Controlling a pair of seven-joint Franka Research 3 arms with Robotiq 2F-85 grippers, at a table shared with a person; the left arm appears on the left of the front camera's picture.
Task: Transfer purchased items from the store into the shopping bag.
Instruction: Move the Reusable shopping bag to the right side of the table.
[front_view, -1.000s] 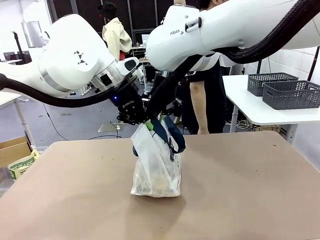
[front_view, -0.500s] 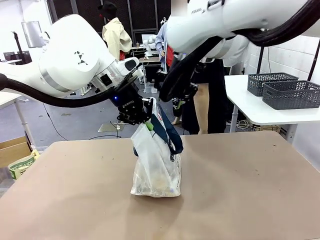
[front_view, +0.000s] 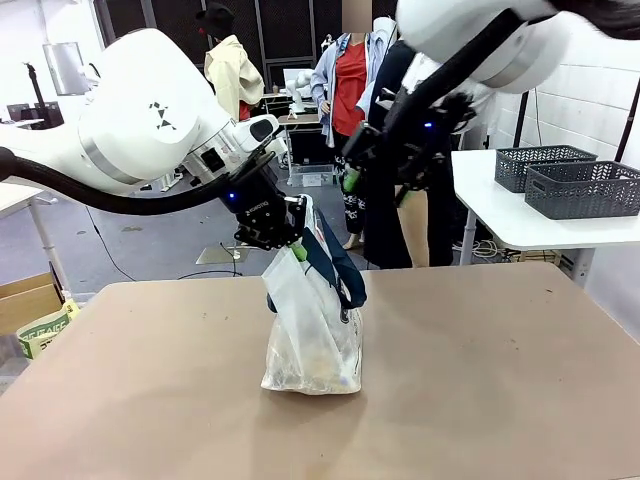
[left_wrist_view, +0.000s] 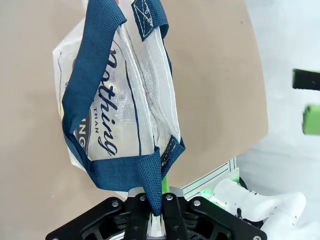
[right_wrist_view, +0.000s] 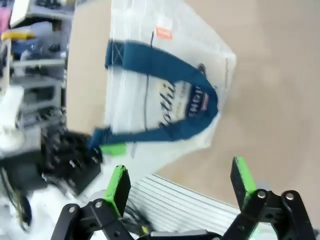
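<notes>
Bag on the bench, held up by one hand

The shopping bag (front_view: 310, 335) stands mid-bench (front_view: 480, 380), directly below the left hand (front_view: 290, 240), which pinches its strap (left_wrist_view: 150, 175). The right hand (front_view: 378, 185) hangs spread, well above and beyond the bag, apart from it.

Front cam facing across table (front_view: 500, 400); both wrist cams looking down, sharing the shopping bag (left_wrist_view: 125, 100), left closer.

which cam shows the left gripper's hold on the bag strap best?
Left wrist view: the navy strap runs straight down between the left gripper's closed fingers. Front view shows that contact small and dark atop the shopping bag. Right wrist view blurs it.
</notes>
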